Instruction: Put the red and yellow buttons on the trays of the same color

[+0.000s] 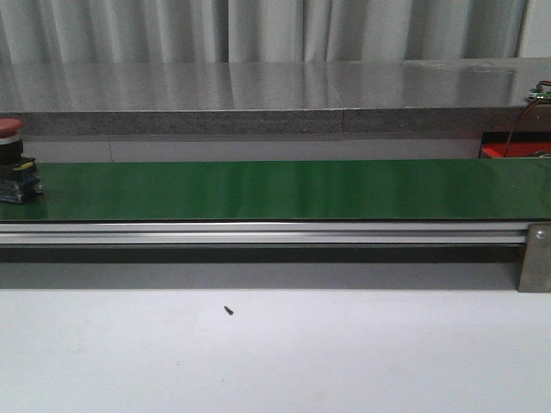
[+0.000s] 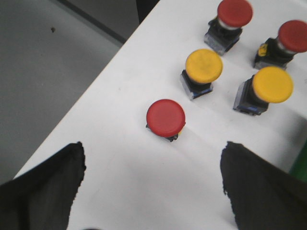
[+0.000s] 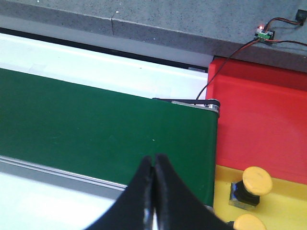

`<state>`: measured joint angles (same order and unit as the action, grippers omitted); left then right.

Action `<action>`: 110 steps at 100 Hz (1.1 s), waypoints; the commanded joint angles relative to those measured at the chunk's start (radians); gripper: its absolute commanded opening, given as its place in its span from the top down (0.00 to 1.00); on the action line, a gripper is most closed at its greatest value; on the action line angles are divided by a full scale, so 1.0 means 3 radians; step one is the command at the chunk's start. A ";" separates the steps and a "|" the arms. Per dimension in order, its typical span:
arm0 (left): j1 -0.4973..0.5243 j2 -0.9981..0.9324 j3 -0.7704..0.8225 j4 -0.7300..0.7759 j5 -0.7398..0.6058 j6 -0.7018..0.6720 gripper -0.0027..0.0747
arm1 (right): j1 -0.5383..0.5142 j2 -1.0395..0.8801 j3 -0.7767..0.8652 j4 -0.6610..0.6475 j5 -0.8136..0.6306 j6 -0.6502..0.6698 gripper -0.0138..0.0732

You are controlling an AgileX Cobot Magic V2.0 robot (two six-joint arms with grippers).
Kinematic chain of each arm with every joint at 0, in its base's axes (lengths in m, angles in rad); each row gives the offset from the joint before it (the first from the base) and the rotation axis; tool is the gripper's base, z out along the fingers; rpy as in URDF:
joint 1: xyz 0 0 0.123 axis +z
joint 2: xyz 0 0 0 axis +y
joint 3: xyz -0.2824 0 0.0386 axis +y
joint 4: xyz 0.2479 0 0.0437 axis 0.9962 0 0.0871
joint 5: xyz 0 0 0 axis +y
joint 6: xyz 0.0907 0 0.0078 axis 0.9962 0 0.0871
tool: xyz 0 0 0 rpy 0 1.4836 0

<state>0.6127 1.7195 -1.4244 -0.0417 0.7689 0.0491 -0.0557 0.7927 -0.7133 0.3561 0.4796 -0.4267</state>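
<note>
In the left wrist view, several buttons stand on a white surface (image 2: 120, 182): a red button (image 2: 165, 118) nearest, two yellow buttons (image 2: 204, 66) (image 2: 272, 85) beyond it, and two more red buttons (image 2: 234, 13) (image 2: 292, 36) farther off. My left gripper (image 2: 152, 158) is open above the white surface, apart from the nearest red button. My right gripper (image 3: 154, 160) is shut and empty over the green belt (image 3: 96, 124), beside the red tray (image 3: 261, 129) and the yellow tray (image 3: 283, 206), which holds two yellow buttons (image 3: 256, 180) (image 3: 249, 223). One red button (image 1: 10, 129) rides the belt's left end in the front view.
The green conveyor belt (image 1: 284, 189) runs across the front view with an aluminium rail (image 1: 258, 232) along its near side. A grey stone ledge (image 1: 258, 95) lies behind it. A small circuit board with wires (image 3: 263, 34) sits on the ledge above the red tray.
</note>
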 commanded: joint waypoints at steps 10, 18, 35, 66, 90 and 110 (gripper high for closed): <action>0.0015 0.0240 -0.0128 0.0035 -0.0210 -0.0018 0.23 | 0.0004 -0.0025 -0.0078 0.0061 -0.0231 -0.0023 0.92; 0.0015 0.0436 -0.0229 0.0035 -0.0190 -0.0018 0.23 | 0.0004 -0.0025 -0.0078 0.0061 -0.0231 -0.0023 0.92; 0.0015 0.0745 -0.0549 0.0035 -0.0079 -0.0018 0.23 | 0.0004 -0.0025 -0.0078 0.0061 -0.0231 -0.0023 0.92; -0.0056 0.0996 -0.0777 0.0029 -0.0060 0.0010 0.23 | 0.0004 -0.0025 -0.0078 0.0061 -0.0231 -0.0023 0.92; -0.0165 0.1136 -0.0777 0.0029 -0.0060 0.0061 0.23 | 0.0004 -0.0025 -0.0078 0.0061 -0.0231 -0.0023 0.92; -0.0165 0.1145 -0.0777 0.0040 -0.0096 0.0061 0.25 | 0.0004 -0.0025 -0.0078 0.0061 -0.0231 -0.0023 0.92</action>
<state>0.5649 2.1201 -1.6254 -0.0282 0.7755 0.0678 -0.0557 0.7927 -0.7133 0.3561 0.4796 -0.4267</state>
